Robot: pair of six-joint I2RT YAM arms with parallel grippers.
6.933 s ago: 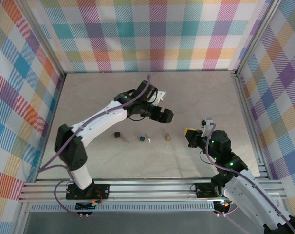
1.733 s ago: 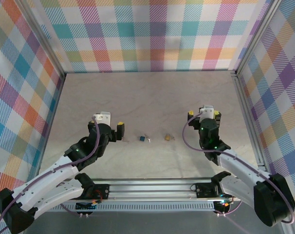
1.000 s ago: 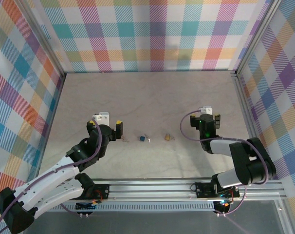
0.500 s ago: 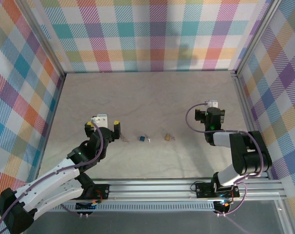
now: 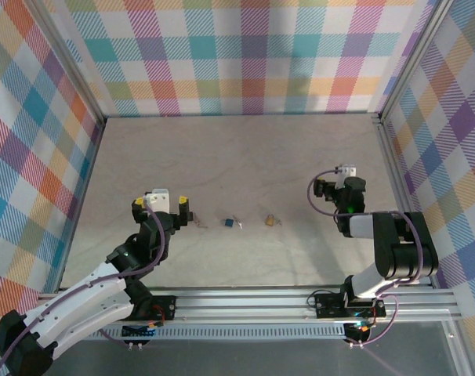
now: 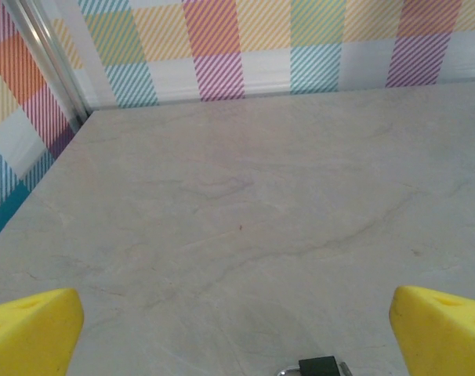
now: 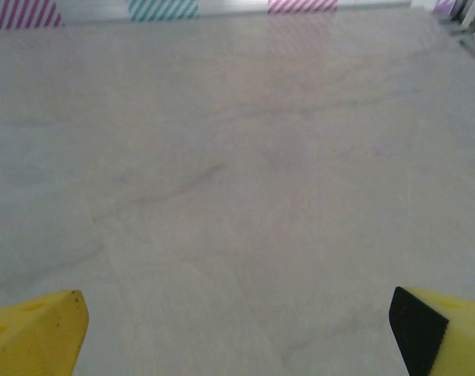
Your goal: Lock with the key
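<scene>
Three small items lie in a row mid-table. The first is a black padlock (image 5: 195, 223) whose silver shackle shows at the bottom edge of the left wrist view (image 6: 319, 366). The others are a blue piece (image 5: 230, 222) and a brass-coloured piece (image 5: 269, 220), each with a silver bit beside it. At this size I cannot tell which is the key. My left gripper (image 5: 161, 202) (image 6: 237, 329) stands open just left of the black padlock, holding nothing. My right gripper (image 5: 336, 186) (image 7: 241, 329) is open over bare table, well right of the brass piece.
The pale marbled tabletop (image 5: 237, 157) is walled by plaid panels (image 5: 237, 55) at the back and both sides, with metal posts at the corners. An aluminium rail (image 5: 245, 301) runs along the near edge by the arm bases.
The left gripper has moved well to the left and slightly toward the near edge. The right gripper has shifted right, away from the brass piece, as its arm folded back. The three small items have not moved.
</scene>
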